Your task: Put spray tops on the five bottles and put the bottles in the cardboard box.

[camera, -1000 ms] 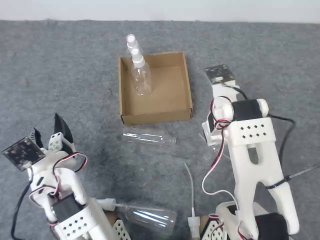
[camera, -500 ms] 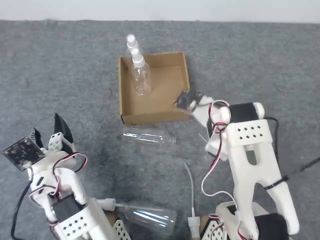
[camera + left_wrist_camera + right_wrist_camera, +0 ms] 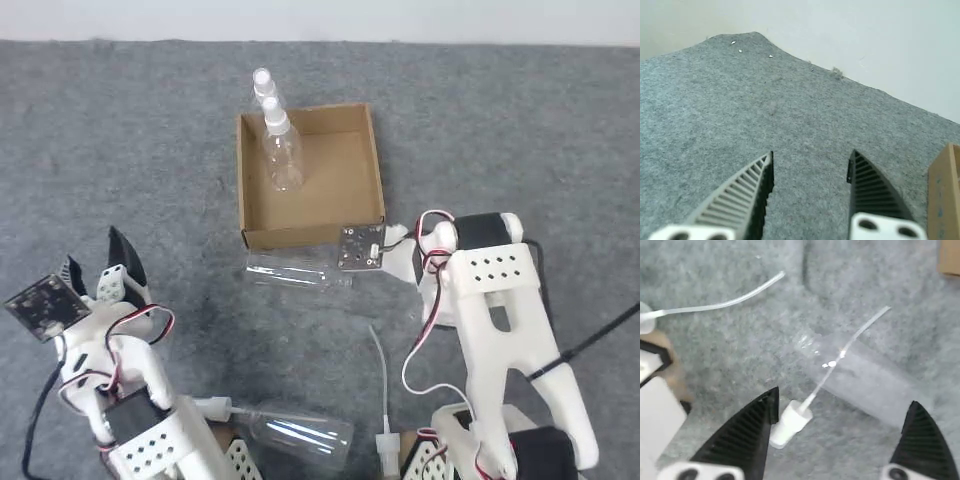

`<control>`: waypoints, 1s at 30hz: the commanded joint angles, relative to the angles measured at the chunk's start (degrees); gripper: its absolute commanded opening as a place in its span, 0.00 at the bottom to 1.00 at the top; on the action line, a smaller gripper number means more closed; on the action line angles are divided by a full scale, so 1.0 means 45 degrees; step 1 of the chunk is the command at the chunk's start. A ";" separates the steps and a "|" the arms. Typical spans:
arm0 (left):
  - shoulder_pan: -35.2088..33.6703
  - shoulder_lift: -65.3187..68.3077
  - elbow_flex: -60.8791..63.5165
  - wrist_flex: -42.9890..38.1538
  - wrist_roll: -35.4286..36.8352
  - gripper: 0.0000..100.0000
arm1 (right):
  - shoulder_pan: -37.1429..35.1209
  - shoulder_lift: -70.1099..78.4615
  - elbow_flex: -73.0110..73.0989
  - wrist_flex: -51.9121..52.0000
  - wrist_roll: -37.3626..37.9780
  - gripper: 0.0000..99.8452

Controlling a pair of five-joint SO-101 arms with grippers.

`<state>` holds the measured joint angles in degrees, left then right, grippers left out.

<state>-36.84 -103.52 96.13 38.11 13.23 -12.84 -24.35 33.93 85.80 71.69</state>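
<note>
The cardboard box (image 3: 310, 222) sits at the table's far middle. One capped bottle (image 3: 283, 152) lies inside it, and a second capped bottle (image 3: 265, 85) pokes over its far left corner. An uncapped clear bottle (image 3: 295, 272) (image 3: 867, 382) lies in front of the box. A loose spray top (image 3: 790, 422) rests farther right, with its tube across another clear bottle. My right gripper (image 3: 842, 400) hangs open just above both, under the wrist. My left gripper (image 3: 120, 258) (image 3: 811, 155) stands open over bare mat at the near left.
An uncapped bottle (image 3: 290, 430) lies at the near edge between the arm bases. Another spray top (image 3: 384, 445) (image 3: 644, 322) with a long tube lies near the right arm's base. The box's edge (image 3: 942, 195) shows beside the left gripper. Grey mat covers the table.
The right arm's wrist has swung from beside the box's right wall leftward and nearer, to the lying bottle in front of the box. The left arm has not moved.
</note>
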 commanded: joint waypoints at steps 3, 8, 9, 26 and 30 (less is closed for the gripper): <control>0.0449 -0.0274 -0.0244 -0.0410 -0.0117 0.23 | 0.0049 -0.0674 0.0879 -0.1729 0.0254 0.33; 0.0586 -0.0274 -0.0244 -0.0391 -0.0684 0.23 | 0.0225 -0.0576 0.1446 -0.2042 0.1250 0.33; 0.0586 -0.0274 -0.0244 -0.0391 -0.0664 0.23 | 0.0283 -0.0576 0.1524 -0.2061 0.1387 0.33; 0.1153 -0.0274 -0.0127 -0.0430 -0.0742 0.23 | 0.0635 -0.0557 0.4200 -0.5773 0.2032 0.33; 0.1153 -0.0274 -0.0127 -0.0430 -0.0742 0.23 | 0.0635 -0.0557 0.4962 -0.6847 0.1973 0.33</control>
<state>-31.74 -103.52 96.13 38.11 10.51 -10.81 -24.35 55.65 58.20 80.13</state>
